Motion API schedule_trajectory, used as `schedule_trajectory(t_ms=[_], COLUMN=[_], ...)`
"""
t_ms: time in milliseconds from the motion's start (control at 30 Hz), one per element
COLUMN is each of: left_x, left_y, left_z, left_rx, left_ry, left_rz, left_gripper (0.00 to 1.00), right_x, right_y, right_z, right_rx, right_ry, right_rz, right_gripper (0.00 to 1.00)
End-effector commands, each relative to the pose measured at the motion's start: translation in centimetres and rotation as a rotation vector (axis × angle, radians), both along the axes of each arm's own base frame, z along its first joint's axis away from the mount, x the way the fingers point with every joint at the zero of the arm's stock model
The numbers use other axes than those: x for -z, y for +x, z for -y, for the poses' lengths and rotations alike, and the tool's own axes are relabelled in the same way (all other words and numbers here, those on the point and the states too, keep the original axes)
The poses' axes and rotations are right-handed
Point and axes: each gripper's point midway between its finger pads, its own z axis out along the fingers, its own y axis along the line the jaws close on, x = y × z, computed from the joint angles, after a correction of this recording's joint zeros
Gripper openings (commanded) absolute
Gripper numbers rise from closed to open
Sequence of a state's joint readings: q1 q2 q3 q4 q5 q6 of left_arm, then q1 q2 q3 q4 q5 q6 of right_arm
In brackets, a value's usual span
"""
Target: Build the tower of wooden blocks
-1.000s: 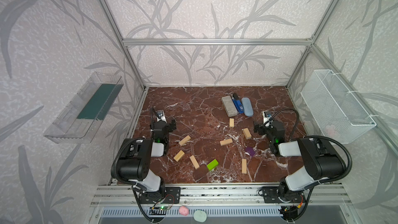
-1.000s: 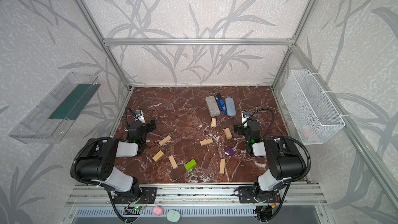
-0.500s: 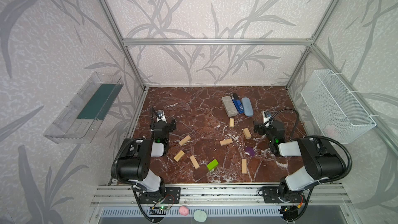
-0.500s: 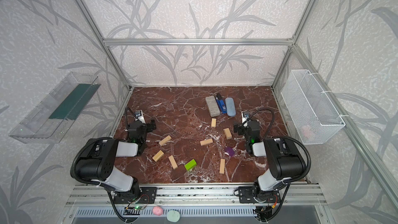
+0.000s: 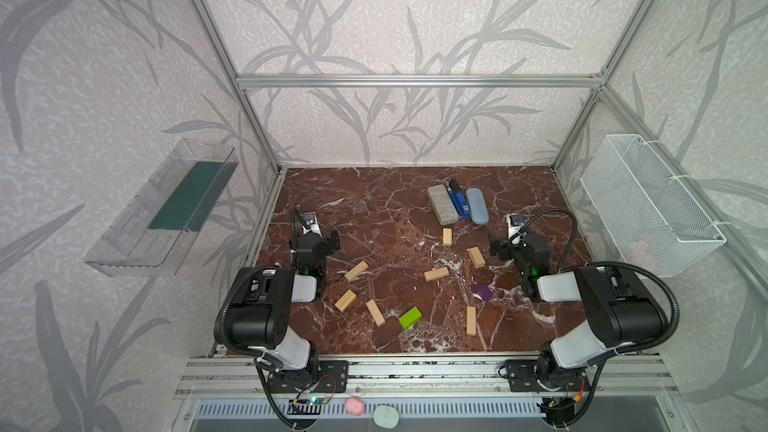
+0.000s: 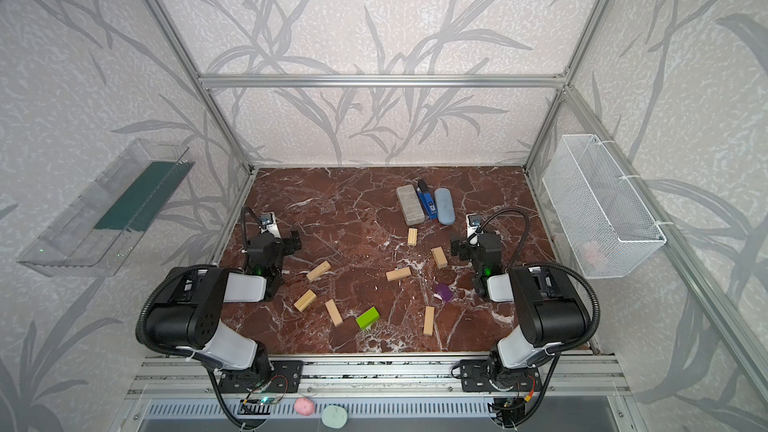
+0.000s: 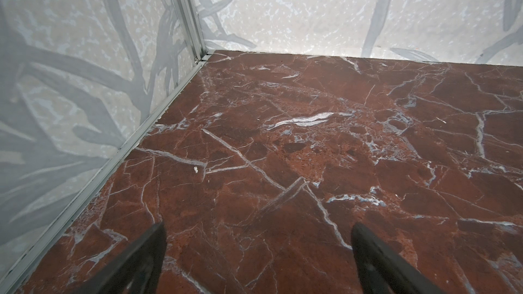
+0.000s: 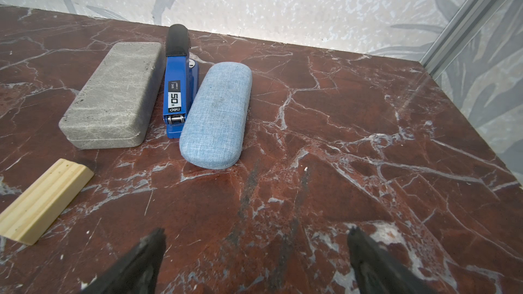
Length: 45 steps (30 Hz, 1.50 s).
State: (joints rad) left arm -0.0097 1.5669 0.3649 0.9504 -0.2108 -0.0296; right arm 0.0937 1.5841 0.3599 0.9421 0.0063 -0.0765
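Now the left claw (image 7: 258,226) and right claw (image 8: 257,230) are held wide open, empty; wood blocks (image 5: 436,274) are scattered, the green block (image 5: 409,317) at six o'clock.

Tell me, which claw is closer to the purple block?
Right. The right gripper sits just beyond the purple block, toward the right edge; the left gripper is across the table, with several wood blocks between.

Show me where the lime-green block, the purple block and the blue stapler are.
lime-green block (image 5: 409,317): in a top view, middle of its top face.
purple block (image 5: 483,291): in a top view, on its top face.
blue stapler (image 8: 175,95): right wrist view, on its label.
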Motion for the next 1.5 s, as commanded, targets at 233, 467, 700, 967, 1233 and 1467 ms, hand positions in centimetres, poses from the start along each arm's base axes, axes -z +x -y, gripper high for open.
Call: schedule_trajectory(t_ms=[233,467,700,967,1233,1467], left_x=[-2.0,-5.0,-9.4,-10.0,-8.8,-8.0], left_y=[-0.4,-1.6,-1.7,-2.3,-2.0,-4.3], left_z=[0.5,1.0,2.7,1.6,5.9,11.8], left_rx=[0.039,0.069,0.127,-0.045,0.128,0.304], left_ry=[0.0,-0.011,-0.184,-0.492,-0.602,-0.575], left_rz=[0.039,0.069,0.154,0.158,-0.029,-0.171], left_gripper=[1.0,1.0,0.99,1.0,1.0,1.0], right_x=[-3.1,-5.7,-8.7,-6.8,-5.7,-4.6], right_y=[0.2,-0.6,-1.0,-2.4,-2.6,-4.2], right_z=[-0.1,0.5,1.0,0.6,-3.3,-7.9], right_rx=[0.003,0.032,0.13,0.193,0.053,-0.061], right_ry=[0.003,0.006,0.215,0.505,0.556,0.475], right_rz=[0.078,0.107,0.073,-0.069,-0.247,-0.377], right_gripper=[0.99,0.99,0.99,0.99,0.99,0.99])
